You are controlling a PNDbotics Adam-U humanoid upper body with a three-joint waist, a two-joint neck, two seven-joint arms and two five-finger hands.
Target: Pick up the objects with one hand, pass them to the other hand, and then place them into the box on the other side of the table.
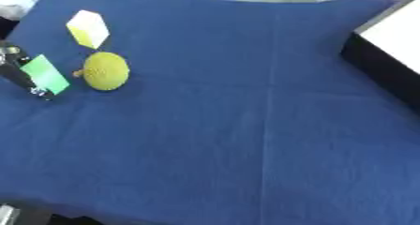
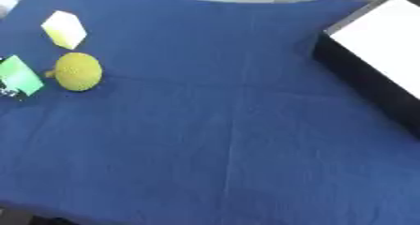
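My left hand (image 1: 18, 69) is clamped on the green block (image 1: 46, 74) at the far-left cloth edge, yellow bumpy ball (image 1: 105, 71) just beside it, so I judge the pick underway; next, carrying it across toward the black box (image 2: 361, 81), right hand unseen.

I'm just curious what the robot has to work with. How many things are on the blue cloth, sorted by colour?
Yellow: 2, a pale block and a round bumpy fruit
Green: 1, a thick block in the left hand
Black with white inside: 1, the box
Total: 4
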